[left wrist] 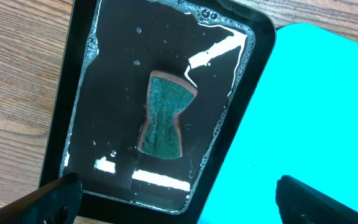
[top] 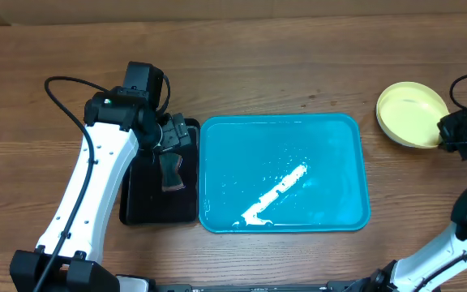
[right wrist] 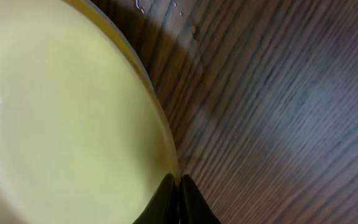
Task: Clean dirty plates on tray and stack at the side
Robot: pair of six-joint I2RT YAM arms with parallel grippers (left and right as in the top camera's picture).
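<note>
Yellow and clean-looking, the plate (top: 410, 113) sits on the counter (top: 298, 73), just past the top right corner of the tray (top: 217, 162) as seen from above. The right gripper (top: 446, 134) is clenched on the plate's rim, on the side away from the tray. Its wrist view shows the fingertips (right wrist: 165, 202) pinched together on the thin edge. The blue tray holds no plates, only water and a white streak. To do this step well, the gripper should probably let go gently, then lift straight up, so the plate does not tip or slide. Left of the tray, the left gripper (left wrist: 176, 190) hangs wide open over a sponge (left wrist: 163, 115) in the black tray (left wrist: 117, 62).
</note>
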